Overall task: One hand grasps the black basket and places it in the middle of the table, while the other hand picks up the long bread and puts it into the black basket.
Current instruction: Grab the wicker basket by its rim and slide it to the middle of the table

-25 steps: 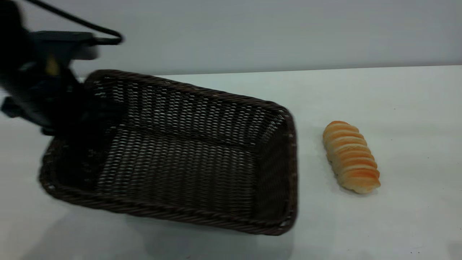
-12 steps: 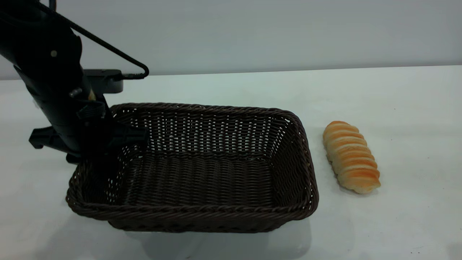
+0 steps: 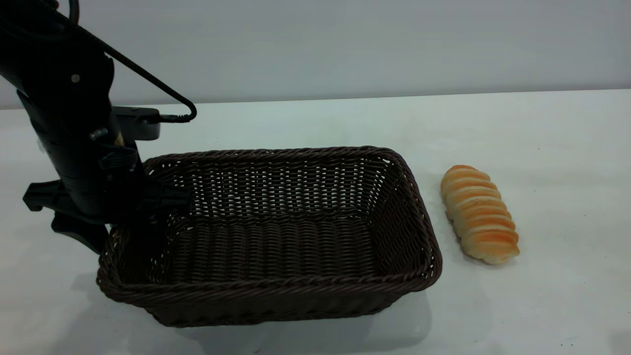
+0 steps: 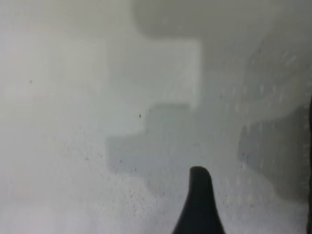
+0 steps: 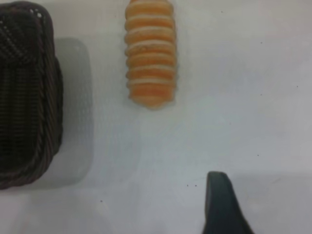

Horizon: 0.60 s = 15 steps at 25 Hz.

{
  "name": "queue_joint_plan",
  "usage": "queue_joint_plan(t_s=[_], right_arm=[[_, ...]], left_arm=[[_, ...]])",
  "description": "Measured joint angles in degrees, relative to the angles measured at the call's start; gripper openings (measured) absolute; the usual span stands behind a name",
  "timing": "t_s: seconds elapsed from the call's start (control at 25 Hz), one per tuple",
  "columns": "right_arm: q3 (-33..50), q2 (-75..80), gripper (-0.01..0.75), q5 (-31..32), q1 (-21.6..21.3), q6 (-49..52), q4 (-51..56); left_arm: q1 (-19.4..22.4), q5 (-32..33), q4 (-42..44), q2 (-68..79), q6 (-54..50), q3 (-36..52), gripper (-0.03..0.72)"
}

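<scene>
Since half a second ago, black basket (image 3: pixel 276 236) is settled flatter near mid-table (image 3: pixel 542 305); left gripper (image 3: pixel 118 217) seems open at its left rim. Long bread (image 3: pixel 479 214) lies just beside, awaiting right gripper (image 5: pixel 222 207), spread indeterminable.

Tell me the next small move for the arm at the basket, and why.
Probably lift the opened left end effector clear of the basket. The basket appears to sit flat on the table, near the middle, and the end effector is at its left end wall. The bread lies on the table beside the basket's right end, not yet picked up.
</scene>
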Motion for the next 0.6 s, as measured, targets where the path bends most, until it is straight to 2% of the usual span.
queue_joint_plan(t_s=[0.6], right_arm=[[0.0,0.0,0.427,0.23,0.0,-4.54,4.37]], left_arm=[[-0.05,5.81,0.2,-11.49,-0.52,0.17,0.62]])
